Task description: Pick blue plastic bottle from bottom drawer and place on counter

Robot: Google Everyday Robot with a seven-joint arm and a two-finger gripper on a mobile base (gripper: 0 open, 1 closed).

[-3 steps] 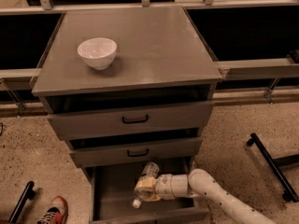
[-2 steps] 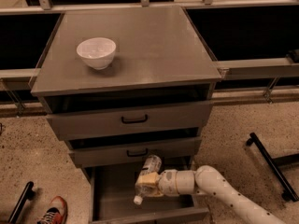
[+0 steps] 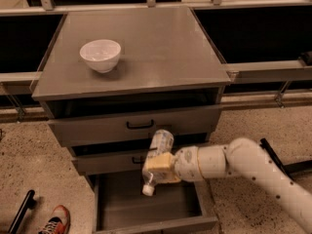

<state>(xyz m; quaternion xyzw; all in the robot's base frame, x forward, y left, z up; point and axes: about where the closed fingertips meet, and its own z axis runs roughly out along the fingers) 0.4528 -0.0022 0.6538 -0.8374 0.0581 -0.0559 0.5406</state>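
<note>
The blue plastic bottle is clear with a white cap pointing down-left. My gripper is shut on its middle and holds it tilted in the air, in front of the middle drawer and above the open bottom drawer. The white arm reaches in from the lower right. The counter is the flat grey top of the cabinet, well above the bottle.
A white bowl stands on the counter's left part. The two upper drawers are shut, with black handles. A red shoe and a black bar lie on the floor at lower left. Another black bar lies at right.
The gripper has lifted the bottle up out of the bottom drawer, to the height of the middle drawer's front. The arm has risen with it.
</note>
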